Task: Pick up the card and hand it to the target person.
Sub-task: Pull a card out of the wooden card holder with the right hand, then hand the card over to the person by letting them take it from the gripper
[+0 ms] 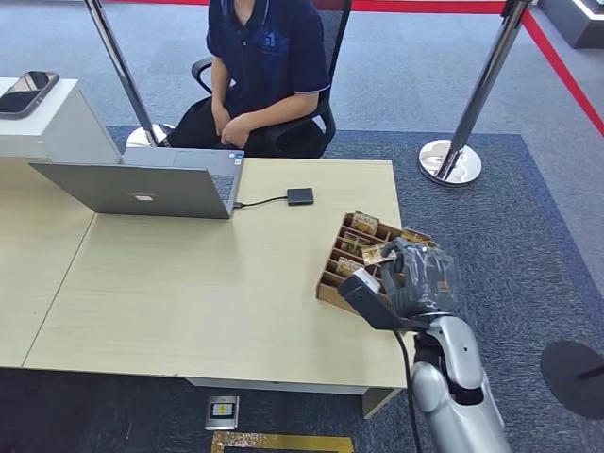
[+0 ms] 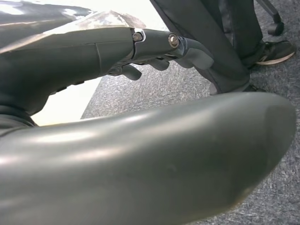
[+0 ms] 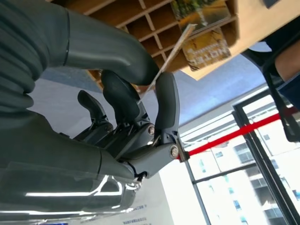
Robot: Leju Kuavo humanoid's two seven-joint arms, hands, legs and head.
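Right hand [image 1: 416,278] pinches the card [image 3: 166,61] over the wooden tray [image 1: 335,274], hiding part of it; left hand [image 2: 159,51] fingers curled, contents indiscernible. Tray at the pale table's [image 1: 178,293] edge; seated person [image 1: 263,66] beyond, face cropped; grey carpet [image 1: 541,245].

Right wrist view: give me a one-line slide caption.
Right robot hand pinches a card edge-on between thumb and finger, just off the wooden compartment tray that holds more cards.
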